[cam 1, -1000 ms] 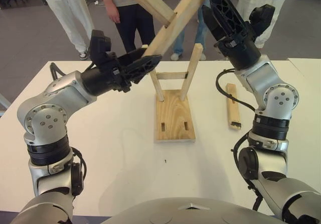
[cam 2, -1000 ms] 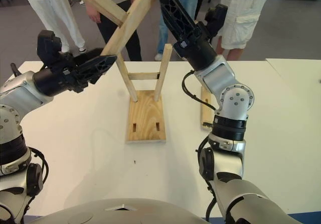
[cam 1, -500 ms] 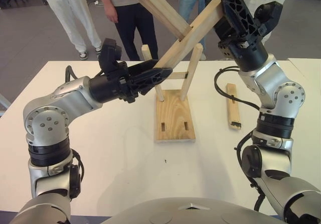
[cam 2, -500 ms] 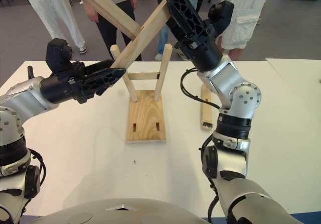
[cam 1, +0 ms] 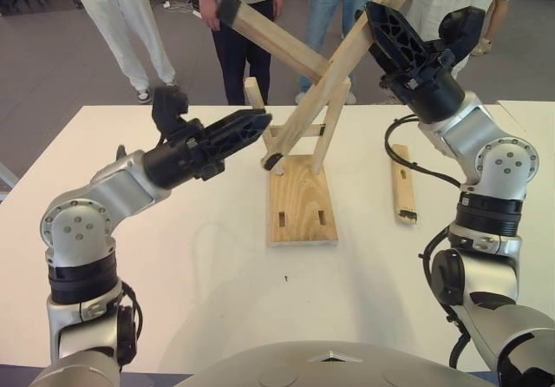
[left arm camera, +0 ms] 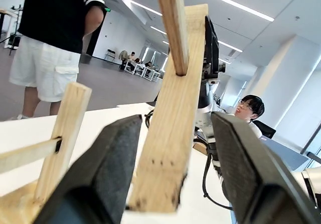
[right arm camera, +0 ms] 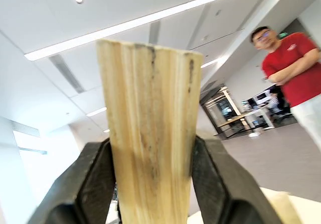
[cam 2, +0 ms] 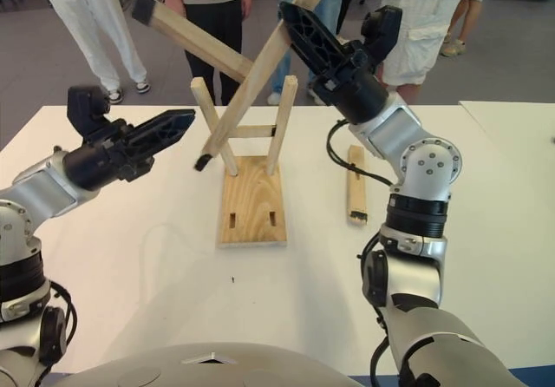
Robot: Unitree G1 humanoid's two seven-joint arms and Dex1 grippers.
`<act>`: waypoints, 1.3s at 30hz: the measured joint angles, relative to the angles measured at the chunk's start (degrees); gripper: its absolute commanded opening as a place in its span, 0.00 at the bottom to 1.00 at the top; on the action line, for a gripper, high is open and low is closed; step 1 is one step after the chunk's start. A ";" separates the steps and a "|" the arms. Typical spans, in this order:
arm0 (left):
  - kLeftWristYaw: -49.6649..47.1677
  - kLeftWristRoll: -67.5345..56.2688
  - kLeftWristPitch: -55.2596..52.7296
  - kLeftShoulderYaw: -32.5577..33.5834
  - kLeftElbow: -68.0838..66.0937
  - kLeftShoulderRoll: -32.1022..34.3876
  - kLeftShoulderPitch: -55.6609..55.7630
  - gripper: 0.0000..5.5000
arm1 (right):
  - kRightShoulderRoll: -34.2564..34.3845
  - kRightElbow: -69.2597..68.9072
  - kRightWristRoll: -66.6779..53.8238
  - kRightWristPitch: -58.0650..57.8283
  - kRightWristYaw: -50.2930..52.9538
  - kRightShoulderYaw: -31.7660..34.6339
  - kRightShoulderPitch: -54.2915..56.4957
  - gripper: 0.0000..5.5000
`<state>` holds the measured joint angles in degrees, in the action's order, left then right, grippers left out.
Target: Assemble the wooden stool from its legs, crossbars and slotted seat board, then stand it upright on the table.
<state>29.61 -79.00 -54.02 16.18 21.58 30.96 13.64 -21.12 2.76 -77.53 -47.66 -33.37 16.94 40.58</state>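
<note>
Stool's leg frame [cam 1: 334, 70] hangs tilted above the seat board [cam 1: 301, 205] at the desk's [cam 1: 173, 257] centre, clenched near its top by the right gripper [cam 1: 375, 24]. The left gripper [cam 1: 243, 128] hangs spread open near its lower end. It should steady that end, then lower the single leg squarely into a free slot [cam 1: 282, 219].

Silver shells are covering the left arm [cam 1: 113, 192] and the right arm [cam 1: 473, 135]; round joint caps [cam 1: 76, 228] are showing rings of screws, black cables [cam 1: 388, 144] are looping alongside, and black ribbed fingers [cam 1: 395, 36] are tipping each.
</note>
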 measured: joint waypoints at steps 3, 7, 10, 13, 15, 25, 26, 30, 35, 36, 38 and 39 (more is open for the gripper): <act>2.31 5.46 2.78 1.37 -0.92 0.73 -9.18 0.46 | -4.38 0.86 8.19 2.93 -7.61 -1.59 -0.24 0.38; 3.99 17.01 10.72 -0.07 -2.25 -0.96 -18.86 0.46 | -9.65 -1.71 22.77 9.79 -23.28 -11.16 -8.47 0.38; 5.66 22.54 14.82 -3.06 -2.34 -3.24 -21.70 0.46 | -9.86 -0.18 30.93 17.86 -31.98 -15.36 -12.38 0.38; 6.83 23.47 15.70 -3.76 -2.93 -3.37 -21.70 0.46 | -9.32 3.69 35.10 22.73 -36.32 -16.33 -12.33 0.38; 7.49 23.50 15.71 -3.78 -3.32 -3.44 -21.68 0.46 | -8.77 4.89 35.38 23.80 -37.70 -16.48 -12.23 0.38; 7.86 23.58 15.70 -3.83 -3.75 -3.47 -20.74 0.46 | -7.48 10.64 38.54 28.24 -43.76 -16.78 -11.89 0.38; 7.86 23.59 15.70 -3.83 -3.75 -3.50 -20.74 0.46 | -7.62 11.48 38.82 28.32 -44.42 -16.60 -11.59 0.38; 7.83 23.60 15.70 -3.85 -3.71 -3.82 -20.80 0.46 | -8.81 12.43 39.10 27.81 -46.46 -16.13 -11.24 0.38; 7.82 23.68 15.71 -4.15 -3.68 -4.29 -21.12 0.46 | -8.97 13.00 39.37 27.55 -47.18 -15.88 -10.93 0.38; 7.82 23.72 15.70 -4.17 -3.68 -4.33 -21.15 0.46 | -8.98 13.43 39.41 27.55 -47.34 -15.74 -10.77 0.38; 7.82 24.04 15.71 -4.19 -3.68 -4.34 -21.22 0.46 | -9.12 14.09 39.62 27.49 -47.40 -15.72 -10.28 0.38; 7.83 24.08 15.73 -4.20 -3.66 -4.39 -21.31 0.46 | -9.15 14.22 39.62 27.39 -47.41 -15.71 -10.17 0.38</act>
<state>37.43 -54.91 -38.29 11.98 17.91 26.57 -7.67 -30.27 16.98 -37.91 -20.26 -80.78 1.23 30.42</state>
